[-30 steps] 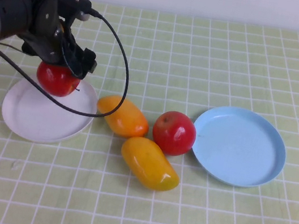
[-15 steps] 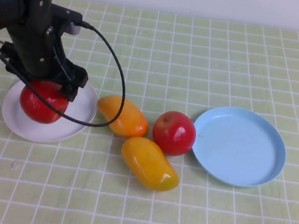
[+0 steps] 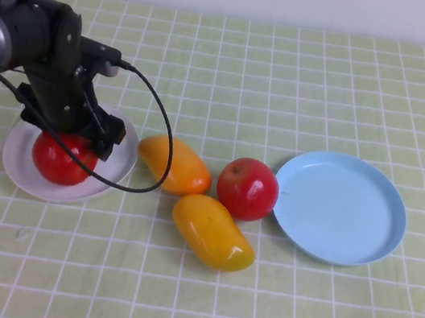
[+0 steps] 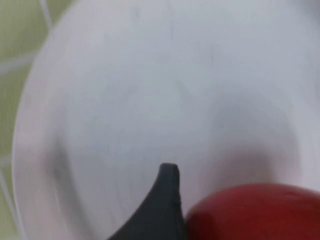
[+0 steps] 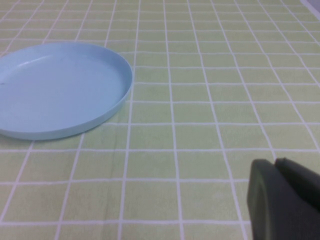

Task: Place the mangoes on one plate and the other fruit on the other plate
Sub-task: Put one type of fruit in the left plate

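The left pincer (image 3: 68, 143), now lowered from mid-air, is open around a red apple (image 3: 61, 158) on the white plate (image 3: 113, 167); the right pincer's (image 5: 285, 200) opening cannot be told.

Red apples (image 3: 248, 188), yellow-orange mangoes (image 3: 212, 231), white plate (image 3: 26, 174), light blue plate (image 3: 340, 207), green-checked tablecloth (image 3: 331, 81).
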You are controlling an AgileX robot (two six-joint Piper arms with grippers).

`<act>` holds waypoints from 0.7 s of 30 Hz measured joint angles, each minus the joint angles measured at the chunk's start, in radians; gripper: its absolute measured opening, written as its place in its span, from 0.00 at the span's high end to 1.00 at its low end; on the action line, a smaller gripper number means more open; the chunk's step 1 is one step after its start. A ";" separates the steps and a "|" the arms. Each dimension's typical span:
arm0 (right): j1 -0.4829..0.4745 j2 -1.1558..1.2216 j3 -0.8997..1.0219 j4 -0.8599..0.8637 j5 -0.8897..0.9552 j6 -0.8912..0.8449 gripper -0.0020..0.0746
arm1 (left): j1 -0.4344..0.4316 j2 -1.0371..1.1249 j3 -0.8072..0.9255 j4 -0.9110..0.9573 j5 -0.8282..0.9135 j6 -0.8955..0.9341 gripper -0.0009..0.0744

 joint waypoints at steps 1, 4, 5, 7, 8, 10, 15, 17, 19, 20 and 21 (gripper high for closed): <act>0.000 0.000 0.000 0.000 0.000 0.000 0.99 | 0.000 0.005 0.000 0.005 -0.030 0.006 0.10; 0.000 0.000 0.000 0.000 0.000 0.000 0.99 | 0.000 0.016 0.000 0.032 -0.174 0.024 0.10; 0.000 0.000 0.000 0.000 0.000 0.000 1.00 | 0.000 0.016 0.000 0.056 -0.242 0.026 0.10; 0.000 0.000 0.000 0.000 0.000 0.000 0.99 | 0.000 0.014 0.000 0.094 -0.318 0.032 0.10; 0.000 0.000 0.000 0.000 0.000 0.000 0.99 | 0.000 0.014 0.000 0.118 -0.352 0.033 0.10; 0.000 0.000 0.000 0.000 0.000 0.000 0.99 | -0.006 0.006 0.000 0.155 -0.382 0.033 0.10; 0.000 0.000 0.000 0.000 0.000 0.000 0.99 | -0.044 -0.058 0.000 0.175 -0.370 0.006 0.10; 0.000 0.000 0.000 0.000 0.000 0.000 0.99 | -0.056 -0.092 0.000 0.175 -0.336 -0.024 0.10; 0.000 0.000 0.000 0.000 0.000 0.000 0.99 | -0.064 -0.119 0.000 0.170 -0.277 -0.049 0.10; 0.000 0.000 0.000 0.000 0.000 0.000 0.99 | -0.064 -0.126 0.000 0.165 -0.243 -0.060 0.10; 0.000 0.000 0.000 0.000 0.000 0.000 1.00 | -0.064 -0.130 0.000 0.158 -0.216 -0.060 0.10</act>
